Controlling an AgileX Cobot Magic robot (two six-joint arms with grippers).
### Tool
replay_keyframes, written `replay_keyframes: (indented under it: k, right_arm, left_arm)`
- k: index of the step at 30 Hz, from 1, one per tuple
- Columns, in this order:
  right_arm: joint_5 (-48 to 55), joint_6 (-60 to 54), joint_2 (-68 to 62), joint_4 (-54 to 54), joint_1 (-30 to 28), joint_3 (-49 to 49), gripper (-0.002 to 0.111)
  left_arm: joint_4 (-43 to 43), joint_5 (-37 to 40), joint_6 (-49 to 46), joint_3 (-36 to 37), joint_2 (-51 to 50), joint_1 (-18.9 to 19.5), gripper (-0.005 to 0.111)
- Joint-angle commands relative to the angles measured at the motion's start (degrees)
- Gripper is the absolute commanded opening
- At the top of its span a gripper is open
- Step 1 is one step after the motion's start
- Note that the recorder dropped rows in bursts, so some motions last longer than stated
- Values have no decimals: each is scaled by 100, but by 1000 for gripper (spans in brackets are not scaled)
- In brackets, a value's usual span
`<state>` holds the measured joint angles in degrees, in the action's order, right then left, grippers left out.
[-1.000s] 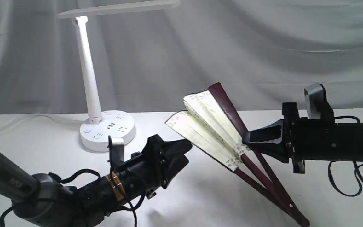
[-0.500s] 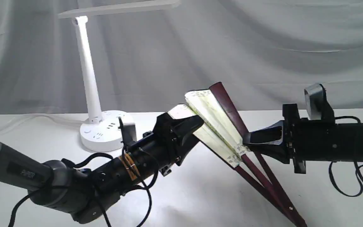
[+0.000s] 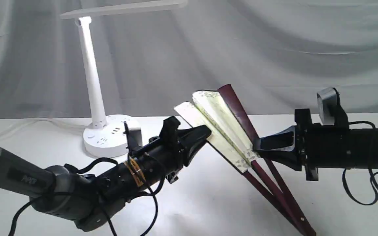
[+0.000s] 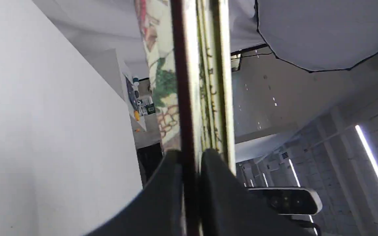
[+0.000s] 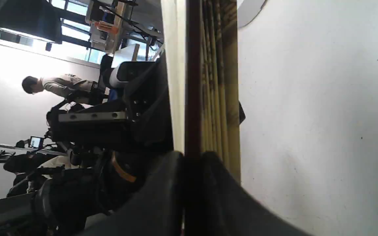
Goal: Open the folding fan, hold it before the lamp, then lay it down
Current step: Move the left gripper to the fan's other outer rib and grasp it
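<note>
White table (image 3: 208, 209); draped grey backdrop (image 3: 274, 49) behind; person (image 5: 56, 86) in room beyond.

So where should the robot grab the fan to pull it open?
By the dark wooden guards at the outer edges of the folding fan, not the thin paper pleats. It stands tilted and partly open, so come in from each side, as the left gripper and right gripper do.

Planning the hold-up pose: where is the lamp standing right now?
In the exterior view the lamp stands on the table at the back left, behind the left gripper and to the left of the partly opened folding fan.
</note>
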<state>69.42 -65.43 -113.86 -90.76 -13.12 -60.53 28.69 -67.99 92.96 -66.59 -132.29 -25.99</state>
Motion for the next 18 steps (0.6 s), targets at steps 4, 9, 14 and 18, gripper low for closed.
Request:
replay_keyframes:
  k: [4, 9, 14, 18]
  right_arm:
    - [54, -51, 15, 57, 2, 9, 0]
    - [54, -51, 15, -19, 2, 9, 5]
    - [54, -51, 15, -19, 2, 9, 27]
    - [54, -51, 15, -111, 2, 9, 36]
  left_arm:
    - [4, -139, -3, -37, 10, -27, 0]
    - [70, -197, 469, -37, 10, -27, 0]
    - [272, -197, 578, -37, 10, -27, 0]
    - [648, -197, 725, -37, 10, -27, 0]
